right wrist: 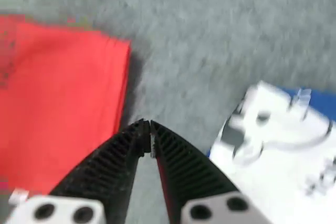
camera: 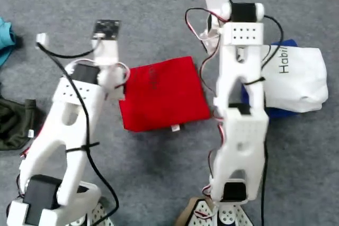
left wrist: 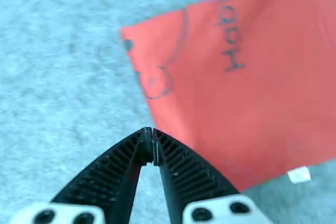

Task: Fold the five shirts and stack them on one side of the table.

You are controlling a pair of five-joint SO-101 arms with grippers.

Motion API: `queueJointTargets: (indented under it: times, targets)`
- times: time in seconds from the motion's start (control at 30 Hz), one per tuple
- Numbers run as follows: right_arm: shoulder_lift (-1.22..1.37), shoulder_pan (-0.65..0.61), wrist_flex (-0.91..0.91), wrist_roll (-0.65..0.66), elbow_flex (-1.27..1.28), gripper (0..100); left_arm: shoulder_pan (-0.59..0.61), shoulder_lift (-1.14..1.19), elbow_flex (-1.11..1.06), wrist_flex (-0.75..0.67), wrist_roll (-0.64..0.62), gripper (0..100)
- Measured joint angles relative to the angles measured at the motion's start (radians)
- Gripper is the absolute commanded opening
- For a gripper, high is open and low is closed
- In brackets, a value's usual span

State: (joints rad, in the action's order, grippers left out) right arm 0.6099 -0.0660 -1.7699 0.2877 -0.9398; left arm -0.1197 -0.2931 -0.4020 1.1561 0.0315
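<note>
A folded red shirt [camera: 164, 93] lies flat in the middle of the grey table [camera: 159, 19], with a small white tag at its near edge. At the right, a folded white shirt [camera: 299, 78] rests on a blue one [camera: 280, 111]. A teal shirt [camera: 6, 38] and a dark green shirt [camera: 16, 123] lie crumpled at the left edge. My left gripper [left wrist: 151, 148] is shut and holds nothing, just off the left edge of the red shirt [left wrist: 252, 93]. My right gripper [right wrist: 149, 135] is shut and empty over bare table, between the red shirt [right wrist: 58, 103] and the white shirt [right wrist: 273, 150].
Both white arms stand over the table, the left one [camera: 69, 125] beside the red shirt, the right one [camera: 241, 109] partly covering the white and blue stack. Cables hang from each arm. Bare grey table stretches along the far side and the near middle [camera: 159, 173].
</note>
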Motion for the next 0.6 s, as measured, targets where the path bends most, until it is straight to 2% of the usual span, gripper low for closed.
queueJointTargets:
  times: [0.1,0.33,0.6]
  targets:
    - [-0.221,0.003,0.0,-0.005,0.267,0.2,0.068,0.0,-0.02,-0.061,0.0,2]
    - [-0.671,0.031,0.0,-0.005,0.836,0.2,0.17,0.041,-0.219,-0.315,0.0,2]
    - [-1.01,0.034,0.003,-0.009,1.293,0.2,0.23,0.135,-0.333,-0.502,0.0,2]
